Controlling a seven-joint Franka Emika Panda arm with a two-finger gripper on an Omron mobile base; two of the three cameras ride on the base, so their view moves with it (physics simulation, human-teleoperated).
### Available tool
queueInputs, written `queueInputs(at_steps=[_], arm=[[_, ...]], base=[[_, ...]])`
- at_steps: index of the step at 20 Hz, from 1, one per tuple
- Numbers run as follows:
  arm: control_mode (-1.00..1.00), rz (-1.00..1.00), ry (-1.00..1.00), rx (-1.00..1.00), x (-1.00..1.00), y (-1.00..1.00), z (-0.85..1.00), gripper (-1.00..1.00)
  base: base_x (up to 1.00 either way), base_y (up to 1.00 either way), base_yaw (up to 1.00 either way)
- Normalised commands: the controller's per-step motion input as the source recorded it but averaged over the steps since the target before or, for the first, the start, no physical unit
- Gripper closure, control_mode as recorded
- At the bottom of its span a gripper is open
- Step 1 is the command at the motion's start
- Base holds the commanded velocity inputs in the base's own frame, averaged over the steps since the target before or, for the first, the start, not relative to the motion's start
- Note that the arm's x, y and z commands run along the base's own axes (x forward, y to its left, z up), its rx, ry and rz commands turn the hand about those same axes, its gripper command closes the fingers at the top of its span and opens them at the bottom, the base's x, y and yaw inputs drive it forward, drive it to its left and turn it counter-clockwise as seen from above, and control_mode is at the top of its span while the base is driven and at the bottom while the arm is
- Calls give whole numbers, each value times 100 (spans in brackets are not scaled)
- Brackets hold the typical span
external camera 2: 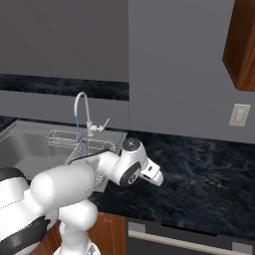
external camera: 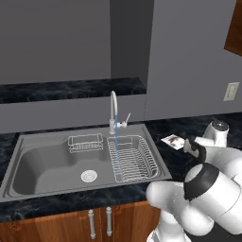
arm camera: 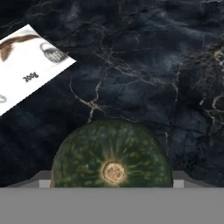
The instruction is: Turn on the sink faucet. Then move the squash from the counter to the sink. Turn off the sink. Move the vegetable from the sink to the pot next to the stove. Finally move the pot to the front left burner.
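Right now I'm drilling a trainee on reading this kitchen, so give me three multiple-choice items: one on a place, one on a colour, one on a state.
1. Where does the squash lie?
A. in the sink basin
B. on the black counter, near a white packet
C. in the dish rack

2. What colour is the squash?
A. dark green with yellowish flecks
B. bright orange
C. white

3. What is the sink faucet doing?
A. lying detached on the counter
B. standing dry
C. running water

Answers:
1 B: the hand view shows it on the veined slab, the packet at upper left.
2 A: its green skin fills the lower hand view.
3 C: a blue stream drops from the spout into the sink.
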Motion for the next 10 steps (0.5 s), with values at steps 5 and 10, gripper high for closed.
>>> queueInputs(at_steps=[5,10], arm=[[-100,17,0,0,-10,55,41,100],[-100,20,0,0,-12,63,27,100]], base=[[0,0,0],[0,0,0]])
